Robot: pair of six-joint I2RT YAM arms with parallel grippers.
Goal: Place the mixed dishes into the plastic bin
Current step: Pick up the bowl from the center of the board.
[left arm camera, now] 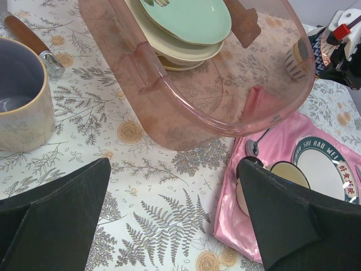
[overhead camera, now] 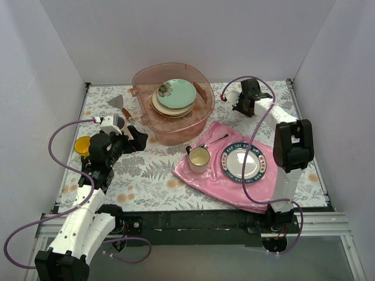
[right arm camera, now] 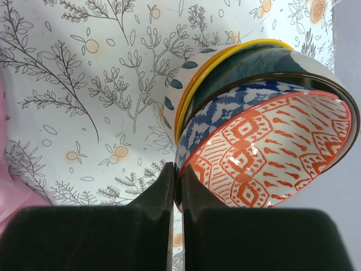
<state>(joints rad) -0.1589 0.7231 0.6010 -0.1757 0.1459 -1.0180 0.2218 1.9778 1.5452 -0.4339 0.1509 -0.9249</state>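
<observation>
Right gripper [right arm camera: 176,195]: pinched tight on the rim of the tilted red-patterned bowl [right arm camera: 265,152], just right of the plastic bin [overhead camera: 176,133].
Left gripper [left arm camera: 175,214]: spread wide, holding nothing, above the table [left arm camera: 158,186].
Inside the bin: mint-green plate [overhead camera: 176,93] tops a plate stack.

Top view high, looking down, left wrist low toward plastic bin [left arm camera: 169,113] — shared, right wrist close-up

Bin [left arm camera: 169,107] is sitting straight ahead of the left gripper [left arm camera: 174,169] jaws, with stacked plates [left arm camera: 192,22] resting inside it. Mug [left arm camera: 22,96] is standing ahead-left of those jaws. Cloth [left arm camera: 271,147] is lying ahead-right, carrying cup [left arm camera: 287,172], spoon [left arm camera: 254,148] and lettered plate [left arm camera: 327,164]. Nested bowls [right arm camera: 265,141] are sitting tilted just ahead-right of the right gripper [right arm camera: 177,175] jaws, rim between them.
</observation>
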